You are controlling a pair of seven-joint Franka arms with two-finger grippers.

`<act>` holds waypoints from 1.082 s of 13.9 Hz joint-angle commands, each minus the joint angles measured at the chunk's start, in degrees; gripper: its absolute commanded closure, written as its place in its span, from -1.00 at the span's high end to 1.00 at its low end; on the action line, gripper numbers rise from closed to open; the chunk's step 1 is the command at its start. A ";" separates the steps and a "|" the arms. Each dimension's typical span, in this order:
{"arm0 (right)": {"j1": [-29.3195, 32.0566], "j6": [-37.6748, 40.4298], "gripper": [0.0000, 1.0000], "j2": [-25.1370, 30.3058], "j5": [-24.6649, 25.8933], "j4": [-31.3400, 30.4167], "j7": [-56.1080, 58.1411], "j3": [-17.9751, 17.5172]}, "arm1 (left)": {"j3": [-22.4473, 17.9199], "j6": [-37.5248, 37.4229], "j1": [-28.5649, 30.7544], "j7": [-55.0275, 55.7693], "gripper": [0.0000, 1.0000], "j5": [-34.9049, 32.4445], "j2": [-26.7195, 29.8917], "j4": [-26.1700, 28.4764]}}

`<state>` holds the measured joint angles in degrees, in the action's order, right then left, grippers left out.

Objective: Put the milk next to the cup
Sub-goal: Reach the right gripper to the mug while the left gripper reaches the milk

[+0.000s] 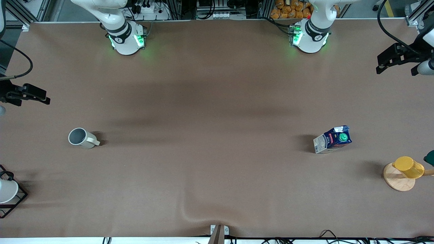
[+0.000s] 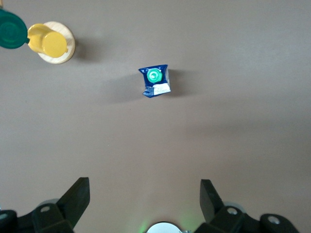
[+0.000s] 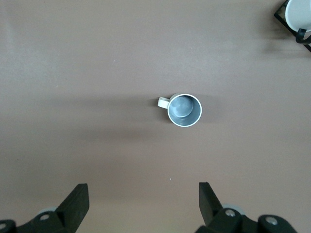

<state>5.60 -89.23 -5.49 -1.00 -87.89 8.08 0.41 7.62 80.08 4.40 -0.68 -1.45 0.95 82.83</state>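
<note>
Milk point(image 1: 333, 139) upright at left arm's end of tabletop point(image 1: 217, 101) | cup point(image 1: 82, 138) well apart at right arm's end | left hand point(image 2: 144, 196) wide, high over milk, nearer | right hand point(image 3: 143, 199) wide, waits over cup

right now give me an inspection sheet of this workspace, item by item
surface: brown table cover, a ripple at the edge nearest the front camera.
job's things: milk upright toward the left arm's end; cup upright toward the right arm's end; wide bare stretch between them.
clutter: yellow cup on wooden stand near the milk, green item beside it; white cup in black wire rack near the cup.
grippers: left hand open, high over the table, milk in its view; right hand open, high over the table, cup in its view. Both empty.
cables: along the table edges.
surroundings: aluminium frames, orange items past the bases.
</note>
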 commanded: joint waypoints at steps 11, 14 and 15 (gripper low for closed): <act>-2.50 -21.40 1.00 -14.10 1.26 2.55 -0.09 -0.85 | 0.90 16.67 1.66 9.03 1.00 -2.31 -10.78 9.55; 0.89 -30.26 1.00 -19.02 -0.05 3.25 4.37 -0.85 | 1.08 24.58 1.49 9.21 1.00 -2.07 -16.57 10.34; 1.52 -33.78 1.00 -19.99 -0.84 3.25 10.14 -0.94 | 1.17 27.12 1.57 10.16 1.00 -1.45 -18.25 10.34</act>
<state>4.30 -119.47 -23.12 -0.97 -86.69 11.01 0.04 8.46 103.65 5.93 7.59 -2.41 -14.57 93.54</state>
